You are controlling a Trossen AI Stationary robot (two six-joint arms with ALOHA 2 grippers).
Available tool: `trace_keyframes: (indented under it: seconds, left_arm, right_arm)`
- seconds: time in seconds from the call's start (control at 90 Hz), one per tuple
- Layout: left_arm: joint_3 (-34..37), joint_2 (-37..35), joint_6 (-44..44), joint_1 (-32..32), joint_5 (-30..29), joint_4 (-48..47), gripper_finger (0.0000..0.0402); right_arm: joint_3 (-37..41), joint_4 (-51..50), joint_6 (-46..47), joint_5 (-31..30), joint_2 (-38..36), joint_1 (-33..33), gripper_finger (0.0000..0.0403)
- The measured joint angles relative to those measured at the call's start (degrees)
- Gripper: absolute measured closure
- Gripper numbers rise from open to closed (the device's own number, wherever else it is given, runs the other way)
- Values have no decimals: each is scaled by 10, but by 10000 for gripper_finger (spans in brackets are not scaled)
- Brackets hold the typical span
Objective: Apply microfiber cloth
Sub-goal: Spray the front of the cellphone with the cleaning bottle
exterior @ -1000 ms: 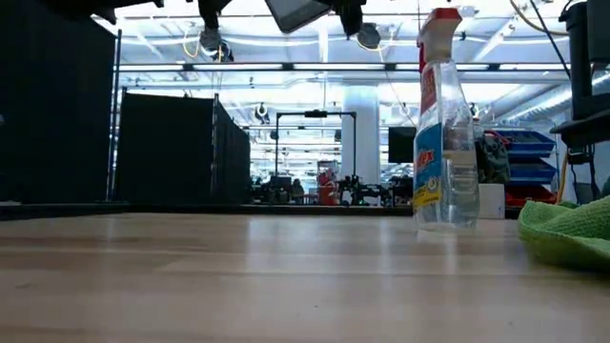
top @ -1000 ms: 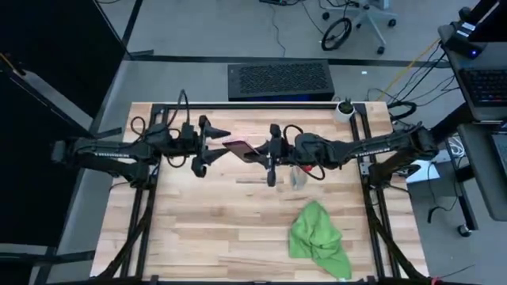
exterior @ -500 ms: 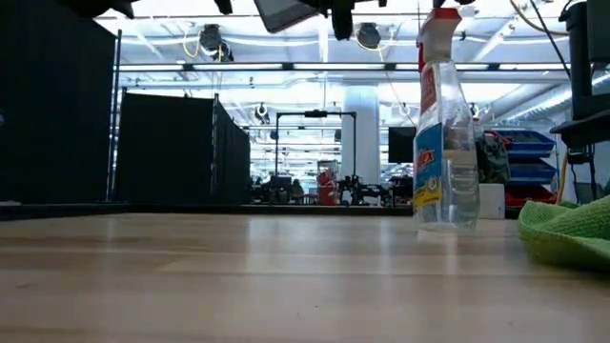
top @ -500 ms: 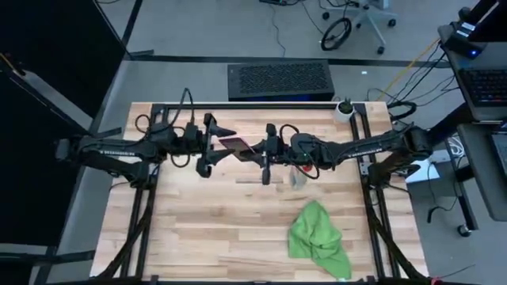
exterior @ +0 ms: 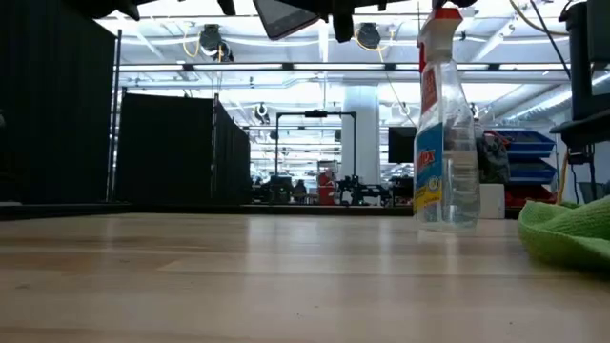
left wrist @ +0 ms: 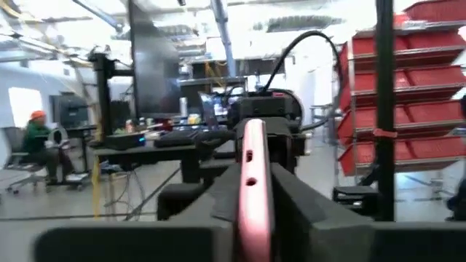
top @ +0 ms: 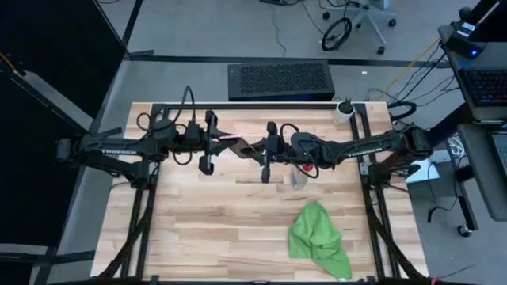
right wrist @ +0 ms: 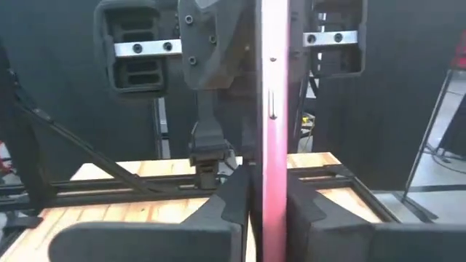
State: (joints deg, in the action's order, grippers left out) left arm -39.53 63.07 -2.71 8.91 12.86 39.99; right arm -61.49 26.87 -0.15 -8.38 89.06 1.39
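Both my grippers met high over the table's (top: 198, 222) far middle, left gripper (top: 224, 145) and right gripper (top: 255, 148) each clamped on the pink-edged phone (top: 238, 141). Microfiber cloth (top: 318, 240) lay crumpled near the front right, spray bottle (exterior: 444, 124) standing behind it.

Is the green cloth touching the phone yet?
No. In the high view the microfiber cloth lies crumpled on the table's near right part, well apart from the phone held up between the left gripper and right gripper.

spray bottle (exterior: 443, 124) upright on wooden table (top: 214, 214) | phone (right wrist: 274, 131) (pink-edged) raised above it
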Motion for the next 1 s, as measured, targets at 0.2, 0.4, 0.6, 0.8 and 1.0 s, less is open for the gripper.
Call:
trace_keyframes:
  seconds: [0.2,0.4,0.6,0.8,1.0]
  left_arm:
    - [1,0,-11,2,-9,-5,387]
    - [2,-25,-9,17,-9,-17,388]
    - [2,-36,-8,35,-8,-43,388]
    - [2,-36,-7,46,-8,-73,389]
    - [2,-36,-8,50,-5,-83,389]
  right_arm:
    - [-17,-28,-38,-21,-19,-2,325]
    - [-91,-256,-85,-37,-89,5,222]
    - [-131,-483,-8,-119,-208,24,133]
    - [-115,-671,143,-182,-288,53,102]
    - [-25,-702,215,-218,-343,88,101]
